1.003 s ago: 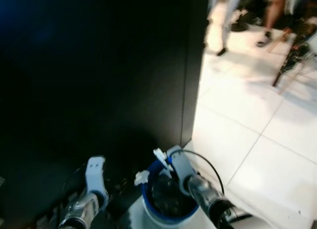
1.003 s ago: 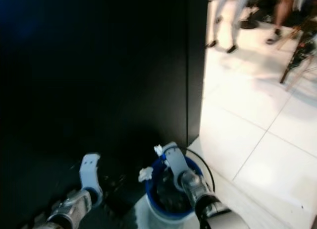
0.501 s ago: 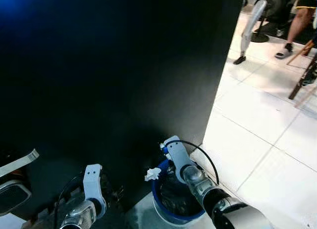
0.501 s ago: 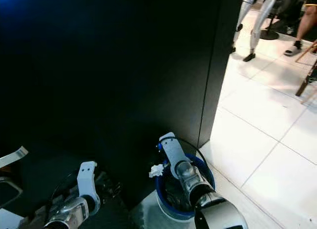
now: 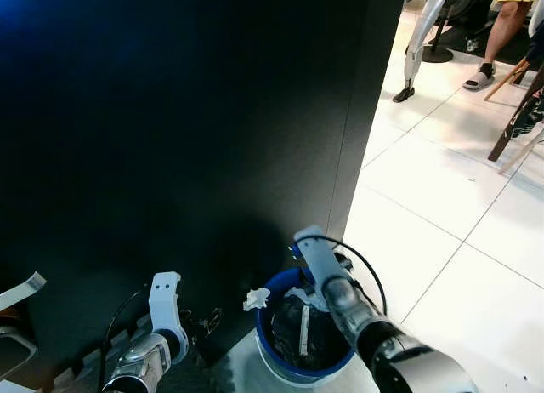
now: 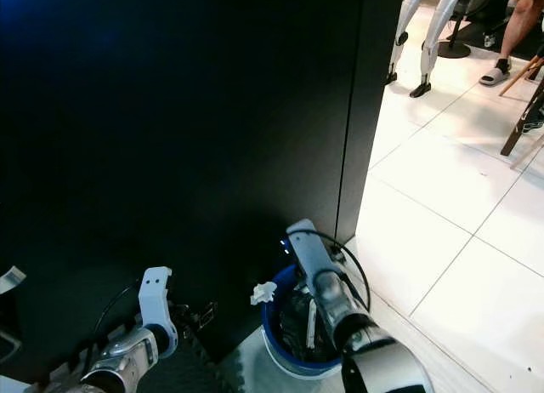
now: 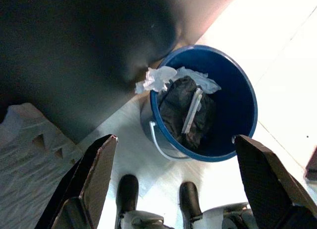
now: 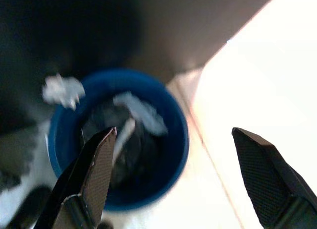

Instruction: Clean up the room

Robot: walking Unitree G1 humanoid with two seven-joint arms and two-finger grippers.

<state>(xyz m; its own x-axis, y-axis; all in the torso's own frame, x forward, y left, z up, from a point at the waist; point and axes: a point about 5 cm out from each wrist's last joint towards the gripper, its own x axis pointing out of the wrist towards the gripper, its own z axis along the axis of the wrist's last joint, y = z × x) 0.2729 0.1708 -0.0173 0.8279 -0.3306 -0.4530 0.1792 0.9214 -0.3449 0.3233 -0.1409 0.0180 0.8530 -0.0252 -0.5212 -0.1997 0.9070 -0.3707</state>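
Right arm (image 5: 357, 312) reaches forward at 12 o'clock, right gripper (image 8: 173, 154) fingers spread wide. Left arm (image 5: 149, 355) held low, left gripper (image 7: 173, 174) also spread; fingertip detail probably blurred.

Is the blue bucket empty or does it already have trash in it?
Not empty. The blue bucket stands upright holding a dark crumpled bag and a white stick; a white tissue hangs over its rim.

Head pair looks fwd and down from high up at a blue bucket (image 5: 293, 372) by a dark wall (image 5: 187, 129), tiled floor (image 5: 442, 206) to the right. Both wrist cams look straight down into the same bucket, close.
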